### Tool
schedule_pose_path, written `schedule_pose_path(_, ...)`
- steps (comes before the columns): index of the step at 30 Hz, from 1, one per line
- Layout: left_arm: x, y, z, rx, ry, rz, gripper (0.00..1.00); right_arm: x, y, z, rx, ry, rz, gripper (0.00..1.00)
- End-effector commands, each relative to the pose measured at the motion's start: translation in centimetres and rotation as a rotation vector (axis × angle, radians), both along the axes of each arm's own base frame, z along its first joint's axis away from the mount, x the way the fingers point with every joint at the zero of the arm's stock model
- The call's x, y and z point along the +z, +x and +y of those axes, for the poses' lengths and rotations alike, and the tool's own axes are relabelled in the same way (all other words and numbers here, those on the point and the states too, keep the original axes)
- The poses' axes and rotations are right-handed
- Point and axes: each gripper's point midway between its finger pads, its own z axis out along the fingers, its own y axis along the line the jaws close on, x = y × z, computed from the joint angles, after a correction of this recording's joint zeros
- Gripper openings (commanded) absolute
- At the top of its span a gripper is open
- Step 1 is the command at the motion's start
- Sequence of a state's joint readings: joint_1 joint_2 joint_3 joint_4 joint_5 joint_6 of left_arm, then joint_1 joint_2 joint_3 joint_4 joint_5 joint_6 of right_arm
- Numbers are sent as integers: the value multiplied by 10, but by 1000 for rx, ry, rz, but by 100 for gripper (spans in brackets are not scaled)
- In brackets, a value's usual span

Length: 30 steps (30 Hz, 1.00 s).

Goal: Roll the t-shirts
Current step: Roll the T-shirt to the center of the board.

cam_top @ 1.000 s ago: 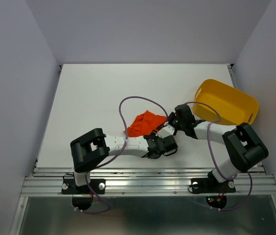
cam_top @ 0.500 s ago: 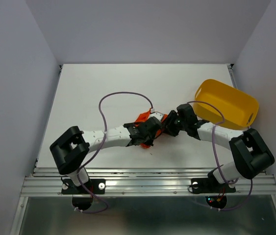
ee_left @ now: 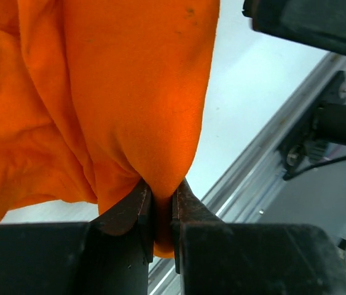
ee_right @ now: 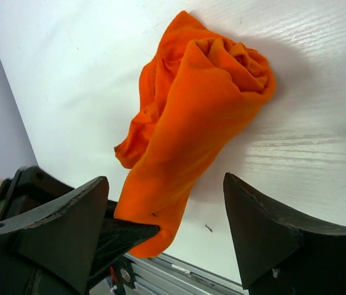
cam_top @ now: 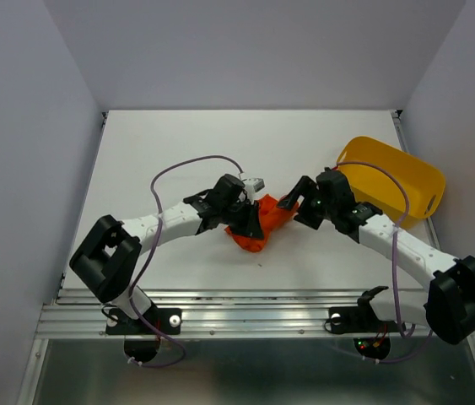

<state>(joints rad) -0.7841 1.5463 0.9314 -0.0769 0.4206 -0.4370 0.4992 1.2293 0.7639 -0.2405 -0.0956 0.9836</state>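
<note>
The orange-red t-shirt (cam_top: 262,226) lies bunched in a crumpled lump on the white table (cam_top: 161,152), mid-front. My left gripper (cam_top: 250,221) reaches in from the left and is shut on a fold of it; in the left wrist view the fabric (ee_left: 111,92) is pinched between the jaws of the gripper (ee_left: 163,206) and hangs off them. My right gripper (cam_top: 296,207) sits just right of the lump, open. In the right wrist view its fingers (ee_right: 265,233) stand wide apart with the t-shirt (ee_right: 209,86) beyond them, untouched by them.
A yellow plastic tub (cam_top: 393,181) sits tilted at the right edge of the table, behind my right arm. The metal rail (cam_top: 254,316) runs along the near edge. Purple cables (cam_top: 186,164) loop above both arms.
My left arm rose a little and turned at the t-shirt and shut on a fold. My right gripper opened, let the fabric go and drew back to the right.
</note>
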Motion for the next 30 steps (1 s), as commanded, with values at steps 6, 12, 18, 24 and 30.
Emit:
schedule_pose_path(6,23,8,-6,-43,-224,168,0,20,-1,-15,-25,-75,-53,81)
schedule_pose_path(12,8,8,4,-32,-257,273,0,20,-1,-14,2,-91,-61,72)
schedule_pose_path(18,5,18,13,-22,-288,297,0,11,4,-5,57,-104,-45,47)
schedule_pose_path(24,-2,28,22,-6,-301,325,0,0,16,12,103,-100,-30,16)
schedule_pose_path(30,-5,31,24,-12,-312,344,0,-10,28,38,170,-96,-20,10)
